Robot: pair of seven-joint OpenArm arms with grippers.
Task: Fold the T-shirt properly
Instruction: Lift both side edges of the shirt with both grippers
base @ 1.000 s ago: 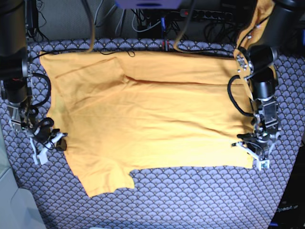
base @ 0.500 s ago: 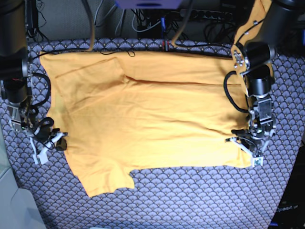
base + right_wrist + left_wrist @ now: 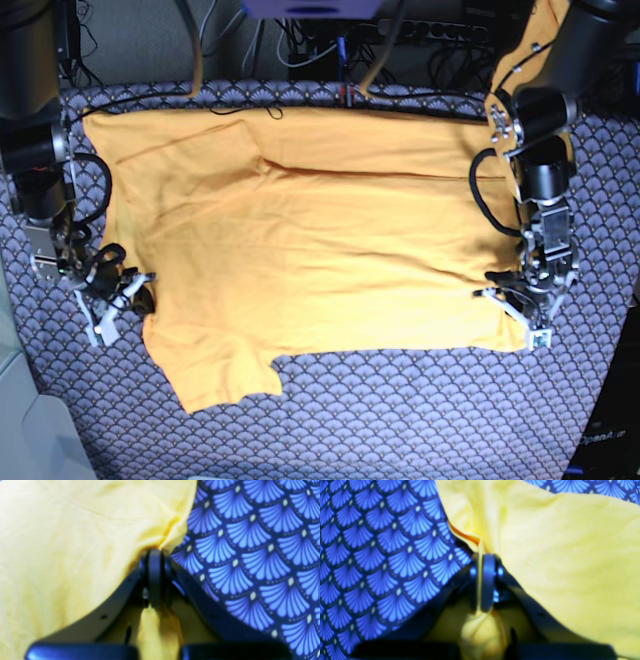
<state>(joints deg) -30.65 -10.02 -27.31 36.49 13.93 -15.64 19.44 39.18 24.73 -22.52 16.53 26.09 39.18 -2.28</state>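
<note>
Left wrist view: the left gripper [image 3: 482, 580] has its jaws pinched together on a thin fold of the T-shirt [image 3: 570, 562], with a gathered lump of fabric bunched behind the fingers. The scallop-patterned cloth [image 3: 382, 555] lies beneath.

Right wrist view: the right gripper [image 3: 155, 577] is likewise clamped on a puckered edge of the T-shirt [image 3: 62, 555], fabric pulled through between the fingers.

Base view: the T-shirt [image 3: 320, 240] lies spread across the middle of the bench, reaching toward its far edge, one sleeve near the front. The left gripper [image 3: 528, 312] holds the shirt's front corner by the bench's right edge. The right gripper [image 3: 118, 298], by the left edge, has shifted inward since a second ago and now sits at the shirt's border. Judgement: the left grasp appears set, but the right gripper is still moving, so the fold lift can't begin yet.
</note>
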